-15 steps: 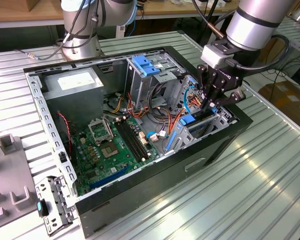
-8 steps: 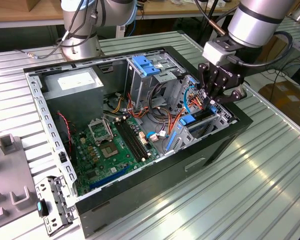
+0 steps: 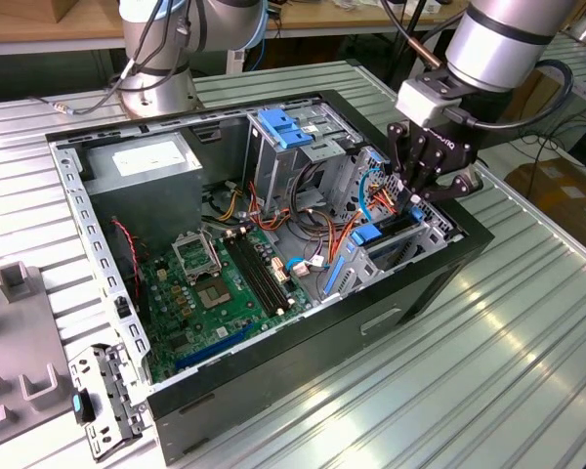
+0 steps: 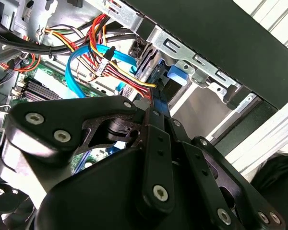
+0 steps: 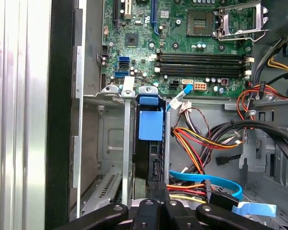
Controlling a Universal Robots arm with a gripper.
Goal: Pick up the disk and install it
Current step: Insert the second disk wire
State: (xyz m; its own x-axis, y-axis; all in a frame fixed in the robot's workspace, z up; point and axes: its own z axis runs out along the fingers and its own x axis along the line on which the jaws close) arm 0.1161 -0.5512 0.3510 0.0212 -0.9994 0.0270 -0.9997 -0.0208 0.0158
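Note:
The disk (image 3: 376,234), dark with bright blue carrier rails, stands on edge in the metal drive bay (image 3: 425,234) at the corner of the open computer case on the exterior view's right. Seen end-on in the first wrist view, the disk (image 5: 150,125) sits between the bay's grey walls. My gripper (image 3: 417,195) hangs straight over it with its fingers drawn together at the disk's upper end. In the second wrist view the gripper (image 4: 156,108) tapers to a point just short of the blue rail (image 4: 175,76). The fingers do not pinch the disk.
Red, yellow and orange wires (image 5: 206,139) and a blue flat cable (image 5: 206,181) crowd the space beside the bay. A light-blue latch piece (image 3: 281,127) tops the rear cage. The green motherboard (image 3: 225,283) lies on the case floor. A second arm's base (image 3: 156,68) stands behind the case.

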